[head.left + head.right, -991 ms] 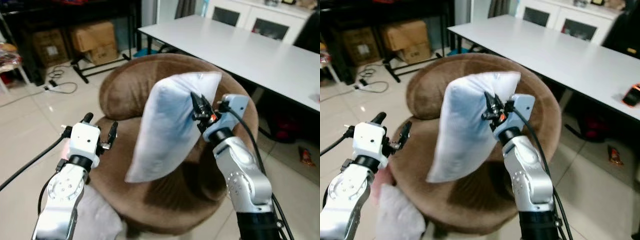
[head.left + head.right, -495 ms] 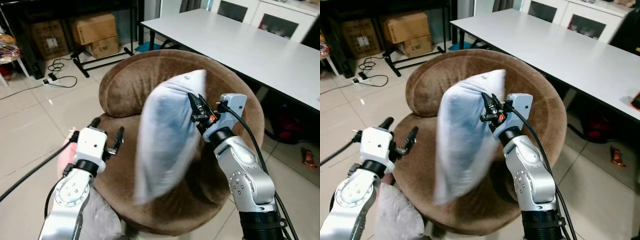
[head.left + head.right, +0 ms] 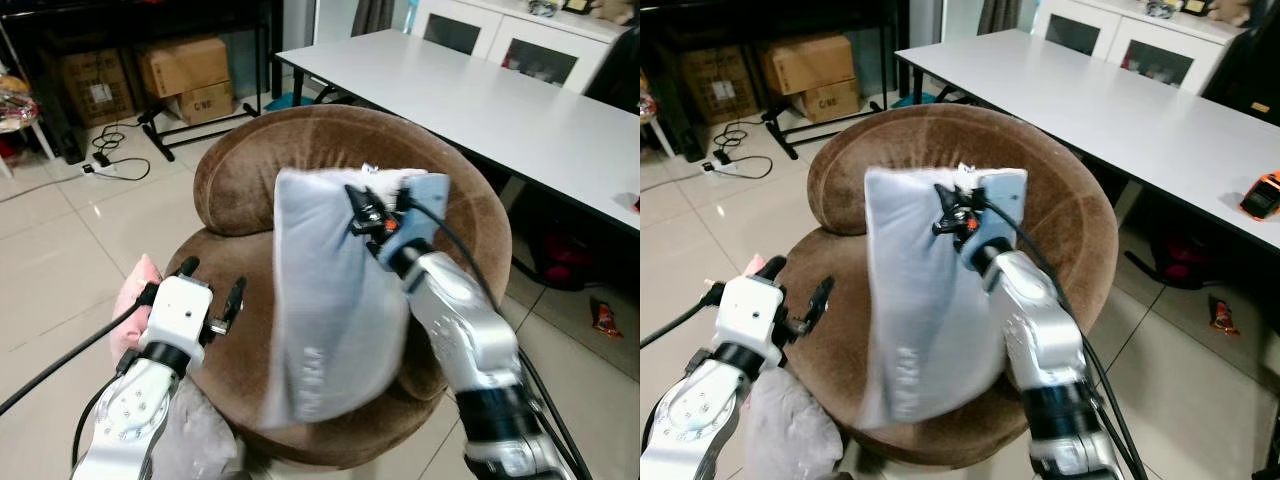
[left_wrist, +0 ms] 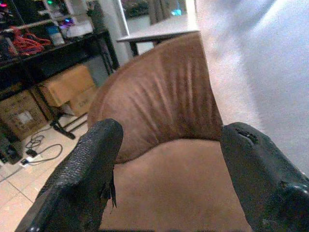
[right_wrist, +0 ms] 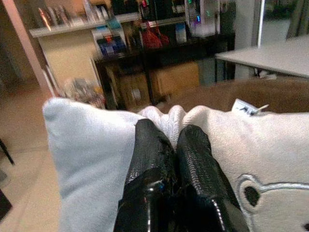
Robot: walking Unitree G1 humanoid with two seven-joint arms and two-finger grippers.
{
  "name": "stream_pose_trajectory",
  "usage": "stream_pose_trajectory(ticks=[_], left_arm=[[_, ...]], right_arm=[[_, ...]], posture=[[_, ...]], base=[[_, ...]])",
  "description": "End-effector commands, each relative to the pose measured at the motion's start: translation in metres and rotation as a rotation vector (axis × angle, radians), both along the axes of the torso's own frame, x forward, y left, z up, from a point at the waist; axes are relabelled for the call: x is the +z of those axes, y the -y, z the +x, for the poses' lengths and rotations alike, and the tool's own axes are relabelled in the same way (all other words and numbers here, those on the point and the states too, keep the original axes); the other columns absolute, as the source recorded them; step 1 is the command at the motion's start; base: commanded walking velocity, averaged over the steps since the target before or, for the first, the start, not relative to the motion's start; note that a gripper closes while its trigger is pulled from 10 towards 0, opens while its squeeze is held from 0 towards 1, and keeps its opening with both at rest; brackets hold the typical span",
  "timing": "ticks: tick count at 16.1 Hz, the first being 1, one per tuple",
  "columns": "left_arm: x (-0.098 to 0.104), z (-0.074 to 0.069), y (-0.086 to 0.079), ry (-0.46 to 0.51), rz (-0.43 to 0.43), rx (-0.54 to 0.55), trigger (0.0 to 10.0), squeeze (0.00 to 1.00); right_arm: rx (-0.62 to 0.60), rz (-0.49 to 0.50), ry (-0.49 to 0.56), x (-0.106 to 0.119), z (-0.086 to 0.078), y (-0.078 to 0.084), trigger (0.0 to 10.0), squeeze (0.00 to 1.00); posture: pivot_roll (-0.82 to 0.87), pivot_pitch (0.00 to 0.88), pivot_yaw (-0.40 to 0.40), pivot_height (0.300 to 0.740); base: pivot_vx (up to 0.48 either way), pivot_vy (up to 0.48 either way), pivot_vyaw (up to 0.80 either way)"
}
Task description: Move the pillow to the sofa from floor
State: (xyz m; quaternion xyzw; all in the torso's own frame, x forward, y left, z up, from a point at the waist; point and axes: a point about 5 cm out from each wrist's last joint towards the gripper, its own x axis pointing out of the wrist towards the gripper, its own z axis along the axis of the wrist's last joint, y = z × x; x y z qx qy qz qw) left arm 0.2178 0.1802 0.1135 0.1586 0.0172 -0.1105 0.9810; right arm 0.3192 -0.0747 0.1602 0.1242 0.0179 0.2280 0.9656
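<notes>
Right gripper [image 5: 169, 159] fingers pinched tight on top edge of pillow [image 3: 335, 310], fabric bunched between them. Pillow pale blue-grey (bear face printed on one side), hanging upright in air above seat of round brown sofa [image 3: 250, 180], backrest just behind it. Left gripper [image 4: 166, 159] fingers spread apart, holding nothing, low beside pillow, over sofa's front edge. Pink cushion [image 3: 135, 300] on floor by sofa, beside left arm. White table [image 3: 500, 100] behind sofa. Cardboard boxes [image 3: 190, 70] and cables on tiled floor farther back.
</notes>
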Motion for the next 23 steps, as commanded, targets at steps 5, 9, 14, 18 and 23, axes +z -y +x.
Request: stream_pose_trajectory(ticks=[5,9,14,18,23], left_arm=[[0.002,-0.008,0.002,-0.022,0.025,-0.03,10.0,0.0],[0.003,-0.01,0.006,-0.028,0.025,-0.047,10.0,0.0],[-0.005,-0.023,0.018,-0.106,0.017,-0.144,10.0,0.0],[-0.006,-0.023,0.018,-0.121,0.018,-0.152,10.0,0.0],[-0.006,-0.02,0.019,-0.128,0.019,-0.187,10.0,0.0]], right_arm=[[-0.169,-0.165,-0.089,-0.003,0.04,-0.032,10.0,0.0],[-0.392,-0.126,-0.186,0.002,0.063,-0.03,10.0,0.0],[-0.637,0.079,-0.397,-0.009,0.071,-0.009,10.0,0.0],[-0.667,0.074,-0.477,-0.025,0.066,-0.013,10.0,0.81],[-0.624,0.126,-0.501,-0.028,0.063,-0.026,10.0,1.0]], posture=[[0.14,0.0,-0.098,0.74],[0.16,0.0,-0.122,0.74],[0.18,0.0,-0.14,0.74],[0.18,0.0,-0.133,0.74],[0.17,0.0,-0.127,0.74]], base=[[0.0,0.0,0.0],[0.0,0.0,0.0],[0.0,0.0,0.0],[0.0,0.0,0.0],[0.0,0.0,0.0]])
